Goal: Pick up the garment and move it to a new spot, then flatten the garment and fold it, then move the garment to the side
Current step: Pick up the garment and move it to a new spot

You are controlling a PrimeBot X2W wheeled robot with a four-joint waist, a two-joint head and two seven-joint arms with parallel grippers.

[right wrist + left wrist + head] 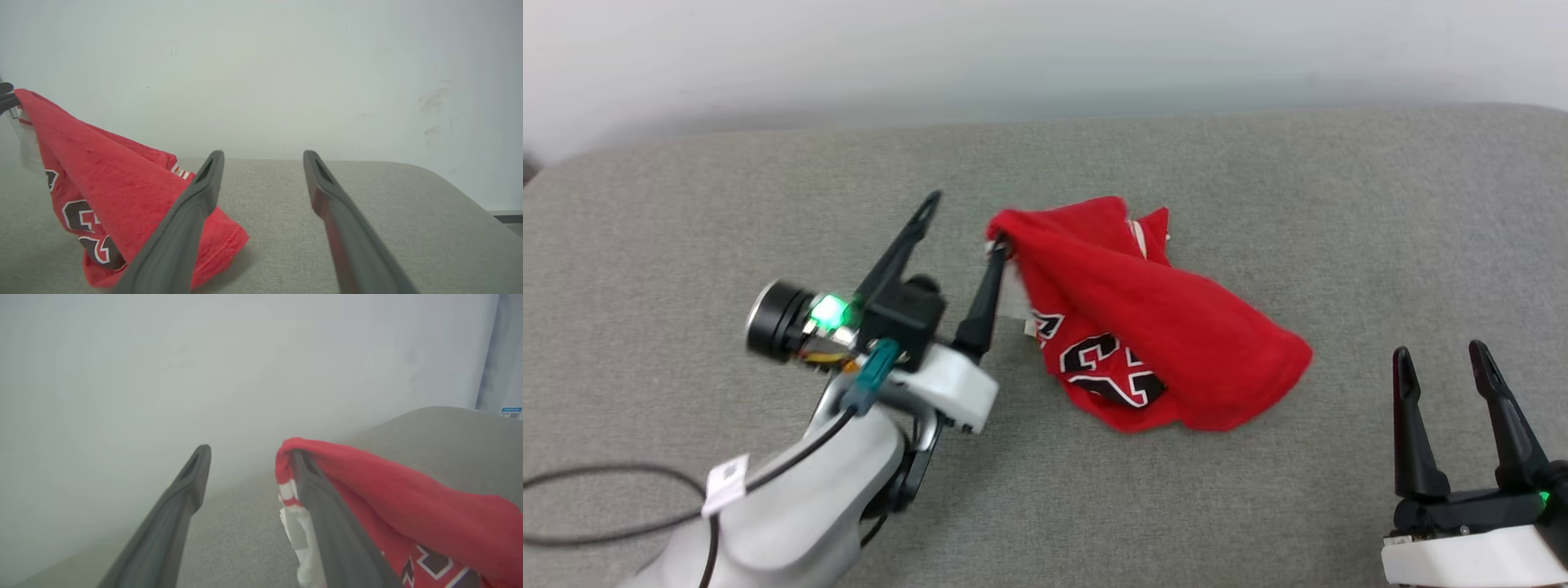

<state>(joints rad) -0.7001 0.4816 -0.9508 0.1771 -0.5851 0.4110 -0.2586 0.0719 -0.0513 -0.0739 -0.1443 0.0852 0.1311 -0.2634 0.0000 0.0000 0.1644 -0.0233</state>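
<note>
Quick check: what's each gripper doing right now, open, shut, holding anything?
Left gripper: open; the garment drapes over one finger, not clamped.
Right gripper: open, empty, apart from the garment.

Entry one, from my station: a wide surface covered in grey woven fabric, flat, with rounded corners. Its far edge runs across my head feed.

Entry two: a plain off-white wall standing directly behind that surface.

Entry three: faint dark scuff marks on the wall, which I see on my right wrist feed, and a dark strip low at the wall's foot, past the surface's corner.

Entry four: a small blue-and-white label with a square code, beyond the far corner on my left wrist feed.

Light: soft and even, with weak shadows.
</note>
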